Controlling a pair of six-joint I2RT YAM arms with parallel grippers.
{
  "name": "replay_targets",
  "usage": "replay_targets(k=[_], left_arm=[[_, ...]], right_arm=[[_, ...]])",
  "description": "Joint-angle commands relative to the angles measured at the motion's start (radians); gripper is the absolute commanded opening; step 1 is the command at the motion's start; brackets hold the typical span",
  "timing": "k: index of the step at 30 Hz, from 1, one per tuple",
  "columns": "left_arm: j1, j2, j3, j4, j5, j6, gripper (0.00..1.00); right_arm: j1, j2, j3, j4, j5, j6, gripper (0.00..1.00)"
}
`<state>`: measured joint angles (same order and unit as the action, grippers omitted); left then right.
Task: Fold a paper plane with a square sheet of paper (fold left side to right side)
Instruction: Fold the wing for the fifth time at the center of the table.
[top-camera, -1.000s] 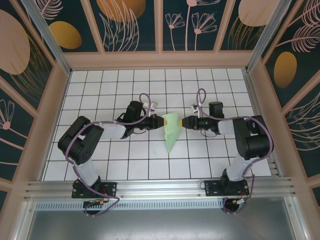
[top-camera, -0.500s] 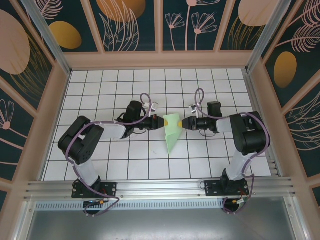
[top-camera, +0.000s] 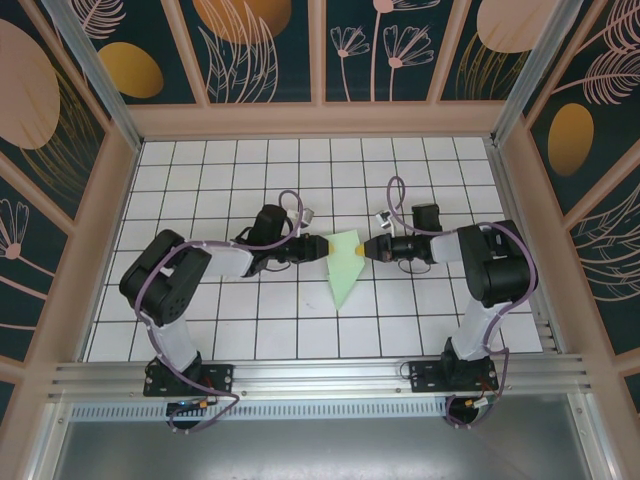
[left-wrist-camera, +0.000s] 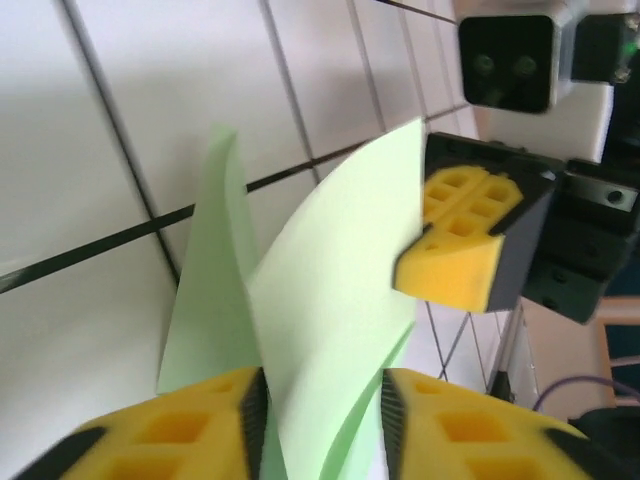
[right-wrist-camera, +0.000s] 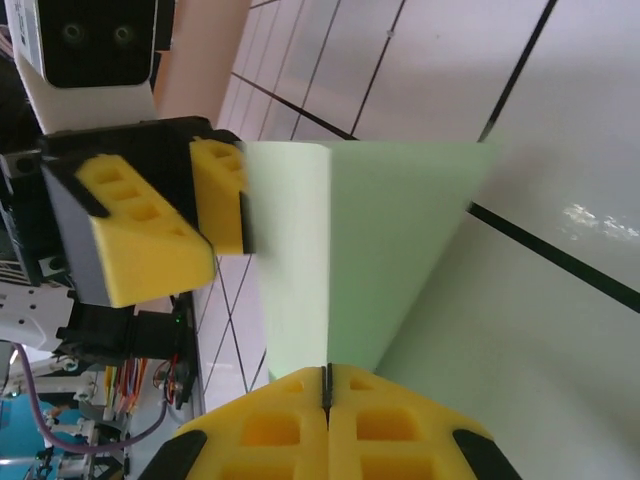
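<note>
**Paper this thin carries no weight and keeps every crease**

White tiled table (top-camera: 200, 160) lies under everything. At its centre sits the mint-green paper (top-camera: 344, 270), already a narrow wedge. Its point aims at 6 o'clock and its wide end faces 12 o'clock. In the wrist views its flaps stand up off the tiles instead of lying flat.

Your right gripper (top-camera: 363, 250) comes in from 3 o'clock at the wide end. Its yellow pads (right-wrist-camera: 270, 425) are pressed together with the paper's edge running into the seam between them, so it is clamped on the paper. Your left gripper (top-camera: 320, 246) comes in from 9 o'clock. Its fingers (left-wrist-camera: 180, 430) stand apart with a flap rising in the gap, so it is released and pinching nothing.

Judge the paper as very light, limp across any wide span, and stiff only along its folds. A tug from one side will probably drag or twist the whole piece rather than bend it. A hard squeeze away from an edge may leave a stray crease. It looks smooth, so it may slide on the tiles.

Take hold close to the outer edge of the 9 o'clock flap near the wide end, with the pads flat on the layer. Let the 3 o'clock grip act as the anchor while that side is carried over.
</note>
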<state>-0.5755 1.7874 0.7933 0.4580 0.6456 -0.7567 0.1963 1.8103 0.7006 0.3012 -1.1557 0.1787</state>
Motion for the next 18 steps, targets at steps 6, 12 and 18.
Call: replay_targets(k=[6, 12, 18], left_arm=[[0.014, -0.248, 0.078, -0.379, -0.307, 0.189, 0.53], [-0.106, -0.372, 0.088, -0.524, -0.415, 0.259, 0.51], [-0.267, -0.342, 0.106, -0.569, -0.449, 0.214, 0.51]], right_arm=[[0.014, -0.020, 0.016, -0.097, 0.163, 0.121, 0.01], [0.027, -0.061, 0.032, -0.189, 0.227, 0.219, 0.03], [0.032, -0.088, 0.051, -0.253, 0.262, 0.283, 0.05]])
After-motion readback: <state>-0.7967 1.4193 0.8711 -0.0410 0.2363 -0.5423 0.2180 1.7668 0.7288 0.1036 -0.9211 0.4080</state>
